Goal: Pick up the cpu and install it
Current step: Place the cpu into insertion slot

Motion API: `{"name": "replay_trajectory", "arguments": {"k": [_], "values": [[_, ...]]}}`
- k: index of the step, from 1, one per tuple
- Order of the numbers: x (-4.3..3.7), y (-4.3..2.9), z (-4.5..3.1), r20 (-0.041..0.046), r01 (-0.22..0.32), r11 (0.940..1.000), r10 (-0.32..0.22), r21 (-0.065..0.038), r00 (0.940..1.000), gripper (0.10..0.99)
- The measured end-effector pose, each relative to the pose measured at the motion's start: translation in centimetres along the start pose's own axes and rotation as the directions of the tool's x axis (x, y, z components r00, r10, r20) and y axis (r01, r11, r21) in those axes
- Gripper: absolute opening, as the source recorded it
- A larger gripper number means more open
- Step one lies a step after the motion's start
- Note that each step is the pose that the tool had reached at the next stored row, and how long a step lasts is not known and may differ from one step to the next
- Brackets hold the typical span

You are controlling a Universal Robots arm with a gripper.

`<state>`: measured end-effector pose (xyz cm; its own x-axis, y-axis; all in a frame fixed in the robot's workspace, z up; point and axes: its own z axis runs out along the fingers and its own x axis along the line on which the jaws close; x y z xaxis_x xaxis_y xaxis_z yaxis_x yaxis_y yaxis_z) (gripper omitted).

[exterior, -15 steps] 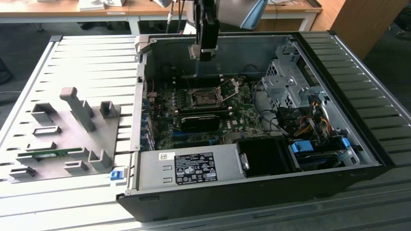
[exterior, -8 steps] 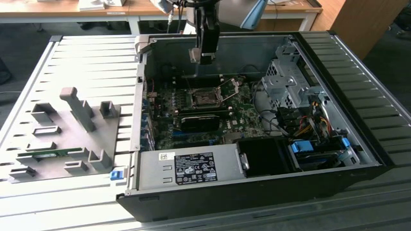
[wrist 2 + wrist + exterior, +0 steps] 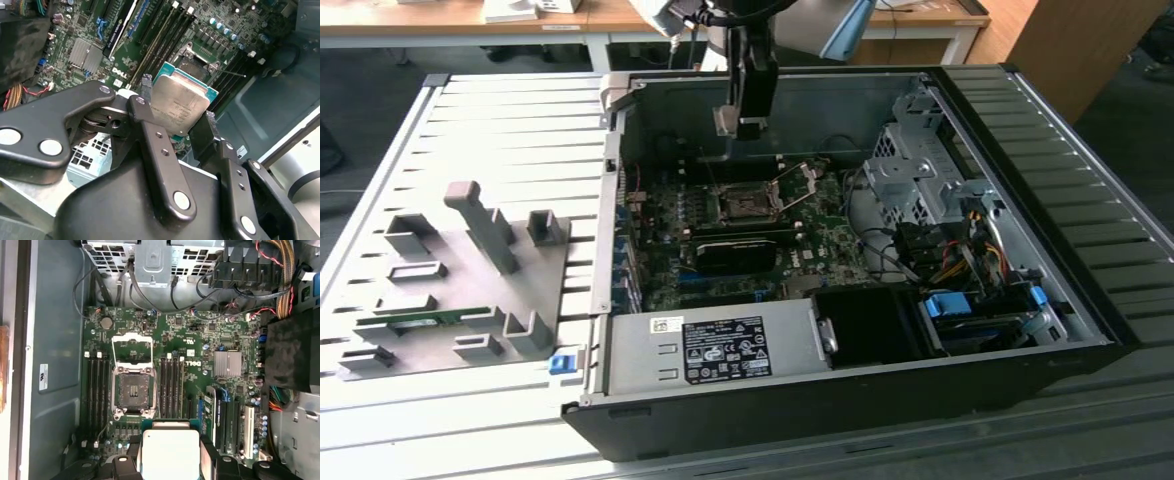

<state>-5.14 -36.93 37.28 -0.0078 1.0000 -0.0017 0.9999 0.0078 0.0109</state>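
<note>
Two fingers (image 3: 152,130) of the tool (image 3: 177,111) are clamped on the cpu (image 3: 183,102) by its edges, holding it level above the motherboard (image 3: 200,340), near the open socket (image 3: 132,390), whose frame stands raised to receive it.

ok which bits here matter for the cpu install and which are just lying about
Job: cpu, clamped in the gripper; open socket.
Lying about: memory stick among the grey holders; power supply; heatsink.
</note>
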Motion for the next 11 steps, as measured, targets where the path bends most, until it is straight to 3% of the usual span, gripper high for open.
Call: {"name": "replay_trajectory", "arguments": {"k": [11], "values": [[0.21,0.85,0.95,-0.0001,0.000,1.0000,0.000,0.007,1.0000,0.545]]}}
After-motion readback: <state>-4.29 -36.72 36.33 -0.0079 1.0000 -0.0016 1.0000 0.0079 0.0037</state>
